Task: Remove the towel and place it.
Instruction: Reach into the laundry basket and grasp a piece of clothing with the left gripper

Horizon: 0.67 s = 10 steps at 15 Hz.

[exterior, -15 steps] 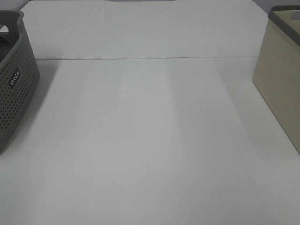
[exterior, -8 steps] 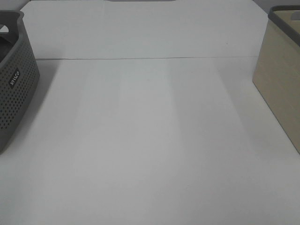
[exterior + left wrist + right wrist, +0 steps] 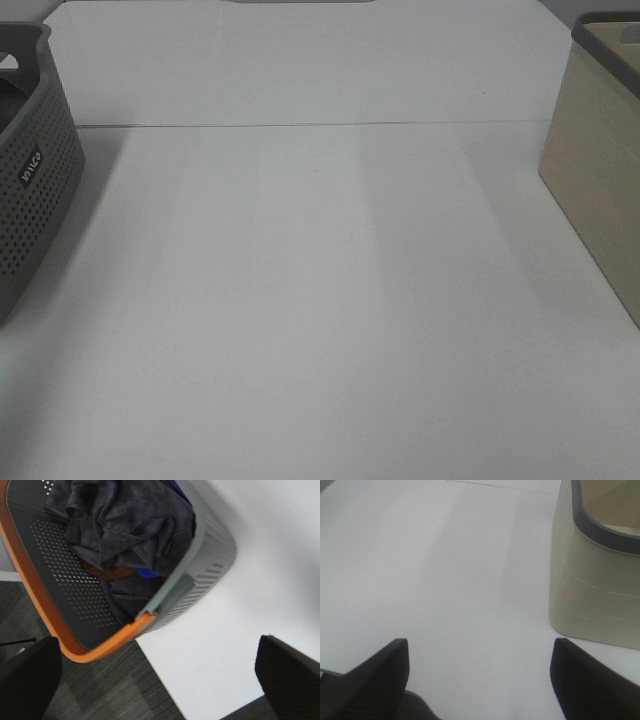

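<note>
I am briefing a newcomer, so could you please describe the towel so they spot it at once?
On the white table, find the grey perforated basket at the left edge. The towel is the crumpled cloth heaped on top inside it. Only it is dark charcoal grey; an orange-brown cloth and a blue cloth peek out beneath.

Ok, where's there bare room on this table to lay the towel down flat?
The whole middle of the table is bare, from the grey basket on the left to the beige basket on the right. The grey basket is crowded: the towel lies bunched inside over other cloth. What shows of the beige basket's inside looks bare.
</note>
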Motion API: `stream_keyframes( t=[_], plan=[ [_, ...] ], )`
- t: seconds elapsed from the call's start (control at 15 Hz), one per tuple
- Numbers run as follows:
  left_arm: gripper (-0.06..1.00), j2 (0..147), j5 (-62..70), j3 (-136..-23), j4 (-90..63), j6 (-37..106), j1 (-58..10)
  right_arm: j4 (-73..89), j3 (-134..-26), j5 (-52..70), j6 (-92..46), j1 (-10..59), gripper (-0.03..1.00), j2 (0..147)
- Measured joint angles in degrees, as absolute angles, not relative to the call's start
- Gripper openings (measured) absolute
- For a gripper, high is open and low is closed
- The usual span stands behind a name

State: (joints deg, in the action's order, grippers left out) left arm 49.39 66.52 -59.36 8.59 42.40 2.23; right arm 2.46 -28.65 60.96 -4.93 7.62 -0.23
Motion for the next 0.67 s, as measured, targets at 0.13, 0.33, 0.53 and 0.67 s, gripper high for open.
stream_keyframes(
  t=[0.13, 0.33, 0.53, 0.67],
  plan=[
    [0.99, 60.0, 66.7, -68.1, 11.6, 49.2, 2.2, 2.5, -28.6, 61.0, -4.9, 7.6, 0.76, -0.2],
    [0.99, 74.8, 67.7, -79.9, 15.2, 56.5, 2.2, 2.5, -28.6, 61.0, -4.9, 7.6, 0.76, -0.2],
    [0.98, 87.8, 67.6, -88.1, 21.5, 60.3, 2.2, 2.5, -28.6, 61.0, -4.9, 7.6, 0.76, -0.2],
    [0.98, 91.6, 67.0, -88.6, 24.3, 61.8, 2.2, 2.5, -28.6, 61.0, -4.9, 7.6, 0.76, -0.2]
  ],
)
